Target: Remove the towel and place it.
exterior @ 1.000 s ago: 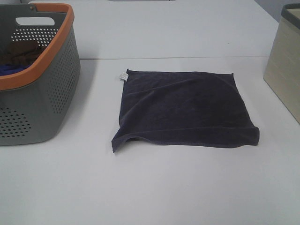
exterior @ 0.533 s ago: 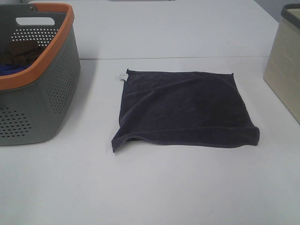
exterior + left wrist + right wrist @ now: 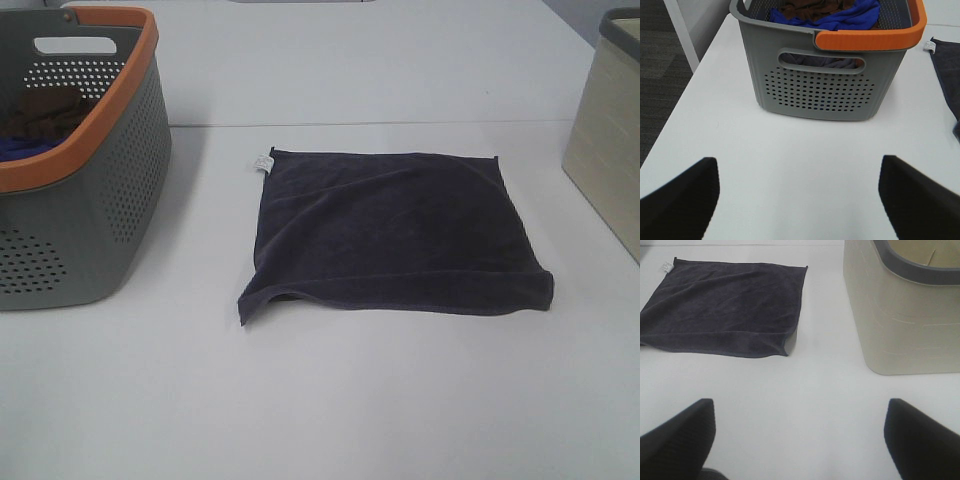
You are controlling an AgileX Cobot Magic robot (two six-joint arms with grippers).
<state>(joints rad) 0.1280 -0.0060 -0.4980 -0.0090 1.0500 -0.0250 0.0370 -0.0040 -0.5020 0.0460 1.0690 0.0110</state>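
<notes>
The dark charcoal towel (image 3: pixel 395 230) lies flat on the white table, with its white tag (image 3: pixel 263 162) at the far left corner and its near left corner slightly lifted. It also shows in the right wrist view (image 3: pixel 725 305), and its edge shows in the left wrist view (image 3: pixel 947 75). My left gripper (image 3: pixel 800 200) is open and empty, over bare table in front of the basket. My right gripper (image 3: pixel 800 440) is open and empty, over bare table short of the towel and the bin. Neither gripper shows in the exterior high view.
A grey perforated basket with an orange rim (image 3: pixel 120 100) stands at the left and holds a blue cloth (image 3: pixel 850 15) and a brown cloth (image 3: pixel 810 7). A beige bin (image 3: pixel 610 140) with a dark rim stands at the right edge. The table's left edge (image 3: pixel 685 95) drops to dark floor.
</notes>
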